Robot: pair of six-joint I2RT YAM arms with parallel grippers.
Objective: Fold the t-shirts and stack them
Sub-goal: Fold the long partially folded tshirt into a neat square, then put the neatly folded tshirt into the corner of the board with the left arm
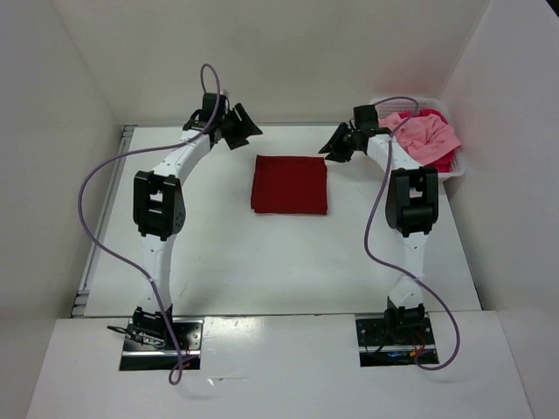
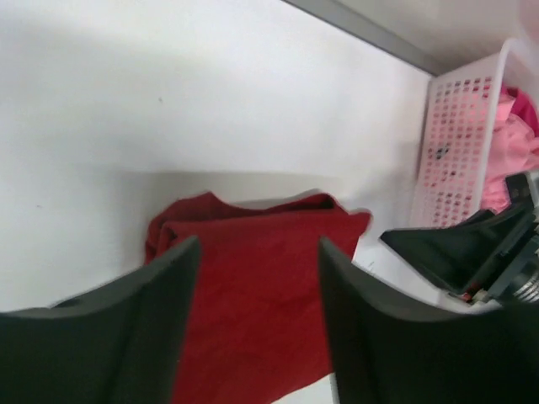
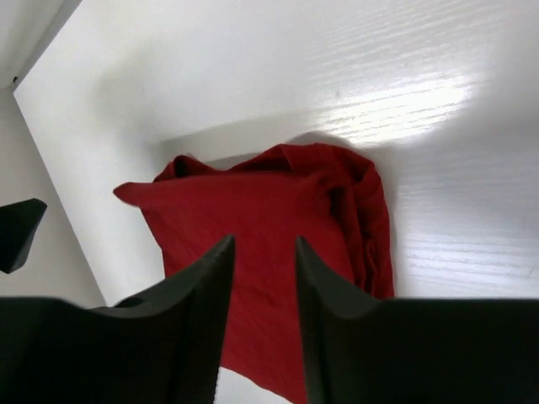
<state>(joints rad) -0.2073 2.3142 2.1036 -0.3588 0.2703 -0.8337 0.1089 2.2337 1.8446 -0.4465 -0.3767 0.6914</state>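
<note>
The left gripper (image 2: 257, 248) is being held wide open, with nothing between its fingers, off the far left corner of the red shirt (image 1: 289, 184). The right gripper (image 3: 263, 244) is being held open at a narrower gap, also empty, just beside the far right corner of the same shirt. Neither gripper is touching cloth. The red shirt is being shown folded into a flat rectangle near the middle of the table (image 1: 262, 262), between the 2 arms. The pink shirt (image 1: 428, 135) and the magenta shirt (image 1: 444, 161) are being kept crumpled in the basket (image 1: 459, 171) at the far right corner.
</note>
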